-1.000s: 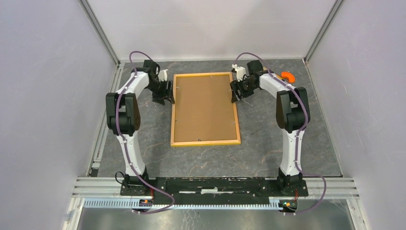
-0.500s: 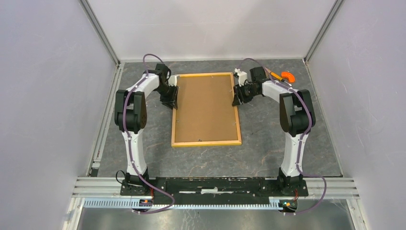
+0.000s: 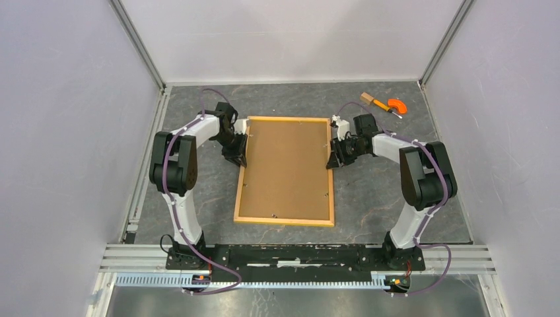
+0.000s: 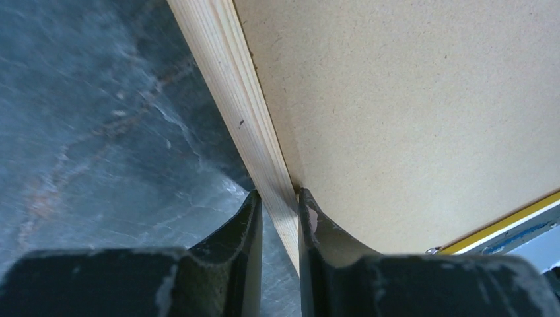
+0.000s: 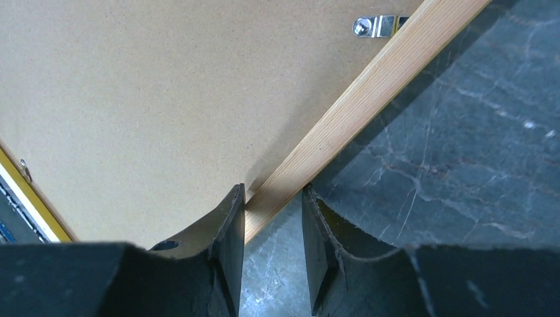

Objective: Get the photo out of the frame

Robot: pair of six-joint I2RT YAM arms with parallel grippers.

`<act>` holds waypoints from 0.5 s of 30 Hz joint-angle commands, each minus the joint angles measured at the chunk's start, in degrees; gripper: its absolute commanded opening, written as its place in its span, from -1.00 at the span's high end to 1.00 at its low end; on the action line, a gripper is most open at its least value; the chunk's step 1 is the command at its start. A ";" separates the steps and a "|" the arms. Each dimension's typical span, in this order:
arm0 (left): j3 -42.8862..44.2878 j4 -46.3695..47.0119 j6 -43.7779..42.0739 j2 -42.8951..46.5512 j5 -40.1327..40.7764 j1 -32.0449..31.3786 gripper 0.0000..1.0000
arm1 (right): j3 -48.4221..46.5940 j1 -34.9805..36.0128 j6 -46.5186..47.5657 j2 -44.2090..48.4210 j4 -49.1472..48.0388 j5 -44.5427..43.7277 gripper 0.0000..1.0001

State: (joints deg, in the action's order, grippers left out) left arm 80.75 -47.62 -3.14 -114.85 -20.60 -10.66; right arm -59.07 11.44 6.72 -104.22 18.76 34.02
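**Frame repositioned before opening.** The frame (image 3: 284,220) has been drawn nearer to the arm bases than in the earlier views, and both arms have folded back with it. It lies flat on the counter (image 3: 370,198), back uppermost, so that the brown backing board (image 3: 285,168) is exposed. The photo is not seen and is presumably held face down beneath that board.

The left wooden rail is pinched by the left hand (image 3: 236,149), one finger on the board side and one on the counter side. The right rail is gripped in the same way by the right hand (image 3: 335,155). The grips are placed opposite each other toward the far end. This is judged to be so that the frame can be slid squarely without twisting.

A small metal clip (image 5: 376,26) is seen on the board beside the right rail. The board is therefore taken to be fastened, and the retrieval itself is not yet begun. An orange-tipped tool (image 3: 389,104) is left well apart at the far right.
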 commanded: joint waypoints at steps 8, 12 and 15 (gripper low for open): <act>-4.87 -0.38 -0.47 7.87 0.60 -0.14 0.26 | -1.82 -2.06 8.57 0.81 13.16 -3.29 -0.21; 0.10 -4.09 -1.73 9.64 0.42 1.41 -0.23 | -9.72 -5.85 13.97 3.25 17.91 -2.64 -0.57; 3.66 -6.17 -3.63 11.59 0.39 1.51 -0.51 | -18.75 -9.35 18.80 1.60 22.14 -3.56 -0.66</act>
State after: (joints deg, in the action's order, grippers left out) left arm 78.32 -50.72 -3.55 -108.99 -19.77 -9.76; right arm -67.13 6.02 17.43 -103.00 34.83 32.60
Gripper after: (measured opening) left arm 0.689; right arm 0.821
